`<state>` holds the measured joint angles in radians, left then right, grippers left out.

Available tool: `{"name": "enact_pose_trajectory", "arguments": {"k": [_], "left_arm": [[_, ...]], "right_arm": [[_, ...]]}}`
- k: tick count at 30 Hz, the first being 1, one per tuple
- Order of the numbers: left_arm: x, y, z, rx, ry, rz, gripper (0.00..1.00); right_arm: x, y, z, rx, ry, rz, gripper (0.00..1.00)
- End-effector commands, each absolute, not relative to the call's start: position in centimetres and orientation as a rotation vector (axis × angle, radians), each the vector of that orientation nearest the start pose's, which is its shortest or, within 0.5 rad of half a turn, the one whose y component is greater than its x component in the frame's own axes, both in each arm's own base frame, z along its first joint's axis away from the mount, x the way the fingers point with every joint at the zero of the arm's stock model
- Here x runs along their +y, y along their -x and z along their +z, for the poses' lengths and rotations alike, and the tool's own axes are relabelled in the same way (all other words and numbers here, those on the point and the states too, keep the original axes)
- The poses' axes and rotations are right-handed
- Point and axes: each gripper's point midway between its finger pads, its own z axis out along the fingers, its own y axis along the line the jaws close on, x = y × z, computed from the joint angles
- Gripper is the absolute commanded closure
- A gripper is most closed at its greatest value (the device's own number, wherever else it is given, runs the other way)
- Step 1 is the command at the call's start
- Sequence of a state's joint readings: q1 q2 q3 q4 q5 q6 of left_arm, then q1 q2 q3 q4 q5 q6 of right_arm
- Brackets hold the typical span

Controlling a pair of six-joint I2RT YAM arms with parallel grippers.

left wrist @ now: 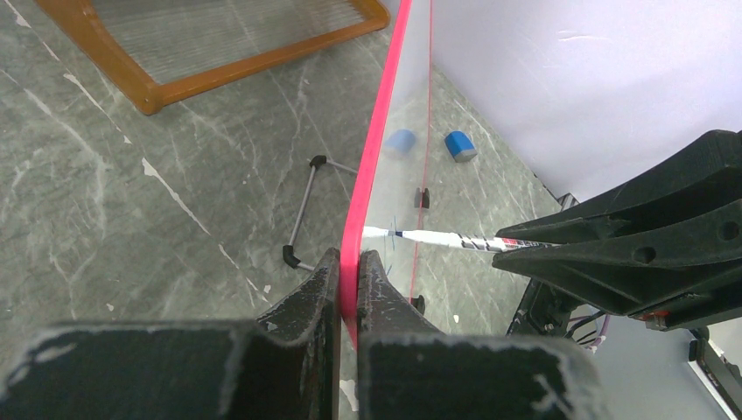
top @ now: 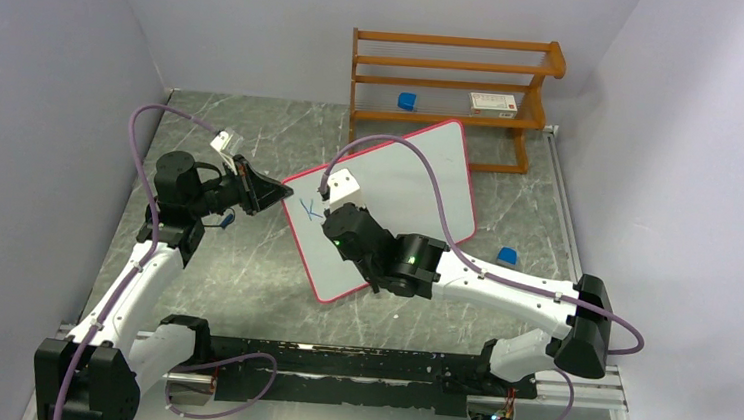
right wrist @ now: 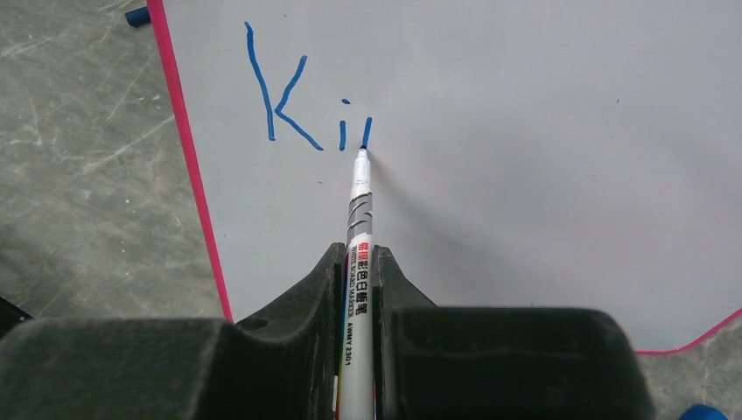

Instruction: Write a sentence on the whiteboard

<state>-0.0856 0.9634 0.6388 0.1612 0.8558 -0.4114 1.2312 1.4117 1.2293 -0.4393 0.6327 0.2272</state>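
From above, the whiteboard (top: 420, 184) stands tilted near the middle of the grey marbled surface (top: 234, 259), in front of a wooden rack (top: 449, 76). The left hand (left wrist: 350, 262) meets the board's left edge and the right hand (right wrist: 359, 258) reaches over its lower left part. From this height the blue writing (right wrist: 260, 87) is only a small mark.

The left wrist view looks along the board edge-on. Its two fingers are closed on the red-pink rim, one on each face. It also shows a thin wire leg (left wrist: 302, 210) behind the board, which the other views hide, and the marker crossing to the board's front face.

The right wrist view faces the white side. The fingers are clamped on the barrel of a white marker (right wrist: 360, 227), whose tip touches the board. Only here can the letters be read: "K", "i", and a short stroke at the tip.

The overhead view shows a small blue piece (top: 508, 255) on the surface right of the board, another (top: 408, 101) on the rack, and a small box (top: 494, 103) beside it.
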Motion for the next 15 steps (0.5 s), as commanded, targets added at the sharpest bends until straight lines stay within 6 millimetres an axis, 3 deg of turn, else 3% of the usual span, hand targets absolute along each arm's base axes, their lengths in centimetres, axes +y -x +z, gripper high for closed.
{"name": "enact_pose_trajectory", "arguments": {"k": [1, 15], "left_arm": [[-16.5, -27.8, 23.2, 1.792, -0.378, -1.061, 0.95], [-16.5, -27.9, 23.1, 1.793, -0.38, -1.064, 0.95]], "right_arm": [[33.2, -22.6, 23.2, 1.934, 0.647, 0.192, 1.0], [33.3, -23.4, 24.5, 1.888, 0.596, 0.191, 1.0]]}}
